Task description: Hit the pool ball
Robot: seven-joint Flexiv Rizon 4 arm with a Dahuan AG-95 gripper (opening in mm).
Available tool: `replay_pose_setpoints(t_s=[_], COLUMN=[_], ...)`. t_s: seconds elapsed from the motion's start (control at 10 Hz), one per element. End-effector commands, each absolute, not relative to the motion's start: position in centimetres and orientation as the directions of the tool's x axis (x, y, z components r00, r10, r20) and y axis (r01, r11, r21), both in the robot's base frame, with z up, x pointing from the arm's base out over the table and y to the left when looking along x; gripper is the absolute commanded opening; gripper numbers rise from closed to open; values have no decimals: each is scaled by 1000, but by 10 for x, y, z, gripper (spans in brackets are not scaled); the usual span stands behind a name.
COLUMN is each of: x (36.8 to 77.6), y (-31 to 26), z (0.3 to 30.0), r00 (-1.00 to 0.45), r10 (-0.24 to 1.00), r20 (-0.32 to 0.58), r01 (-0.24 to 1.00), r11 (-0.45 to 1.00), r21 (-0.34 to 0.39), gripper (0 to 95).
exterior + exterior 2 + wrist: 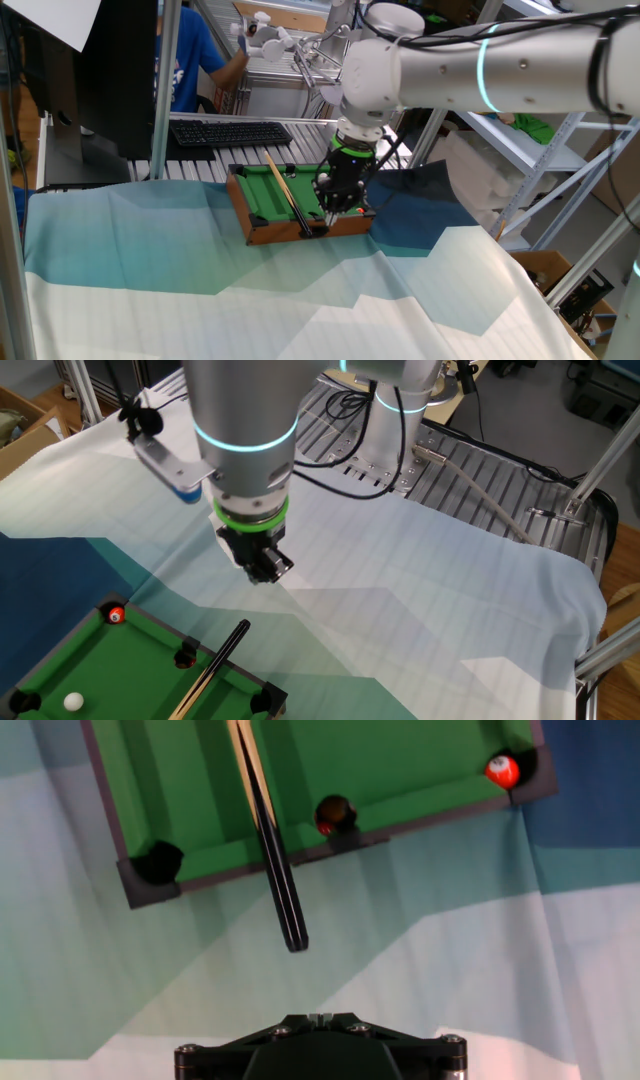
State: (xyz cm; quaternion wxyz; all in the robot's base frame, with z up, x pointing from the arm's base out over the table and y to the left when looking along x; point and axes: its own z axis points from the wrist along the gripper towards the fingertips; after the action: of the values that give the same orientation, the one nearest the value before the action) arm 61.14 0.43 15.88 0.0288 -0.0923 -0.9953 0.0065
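The tiny white pool ball [73, 701] lies on the green felt of the miniature pool table [150, 675] near its far end; it is out of the hand view. A small red-orange ball [502, 768] sits by a corner pocket, also in the other fixed view [116, 615]. A dark cue stick [275, 850] lies across the table, its butt overhanging the rail onto the cloth. My gripper [264, 568] hangs above the cloth just past the cue's butt end. Its fingers look shut and hold nothing. In one fixed view it hangs [338, 197] over the table's right side.
The pool table [262, 195] rests on a blue-and-white cloth [300, 300]. A keyboard [230, 131] and a metal rack lie behind it. A person in blue [185, 60] stands at the back. A side pocket [335, 816] is beside the cue.
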Motion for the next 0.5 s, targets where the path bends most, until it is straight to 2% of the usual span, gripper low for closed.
replay_pose_setpoints(t_s=[0.1, 0.5], x=[620, 633], y=[3, 14], z=[153, 152], r00=[-986, -990], r10=[158, 134], r20=[49, 34], r01=[158, 134], r11=[987, 991], r21=[-10, -14], gripper=[0, 0])
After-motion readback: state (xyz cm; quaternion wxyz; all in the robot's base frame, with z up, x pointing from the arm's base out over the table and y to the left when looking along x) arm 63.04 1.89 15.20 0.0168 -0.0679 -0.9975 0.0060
